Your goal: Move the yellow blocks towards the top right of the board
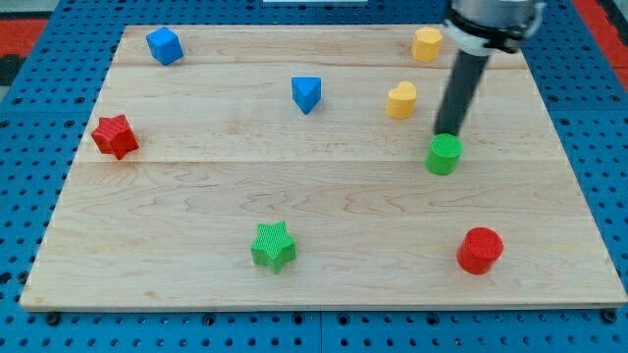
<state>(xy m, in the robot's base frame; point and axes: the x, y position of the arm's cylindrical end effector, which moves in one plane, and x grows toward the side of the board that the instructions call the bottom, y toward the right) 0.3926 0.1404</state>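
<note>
My tip (449,131) is a bare rod end with nothing to clench or release; it rests on the board just at the 12 o'clock edge of the green cylinder (444,155), seemingly touching it or very nearly so.

From the tip, the yellow heart-shaped block (400,100) lies near at about 10 o'clock, clear of the rod. The second yellow block (427,44), a rounded, roughly hexagonal piece, sits farther off at about 11 o'clock, close to the top edge of the wooden board (196,216) and toward its right corner. The two yellow blocks are apart from each other, with bare wood between them.

Farther out, the red cylinder (480,250) stands at 5 o'clock, near the bottom right. The blue wedge-like block (306,94) is at 9 to 10 o'clock, beyond the heart. The green star (274,245) lies at 8 o'clock, the red star (115,135) well away at 9 o'clock by the left edge, and the blue cube (164,45) at the far top left.

No writing or labels can be read anywhere.
</note>
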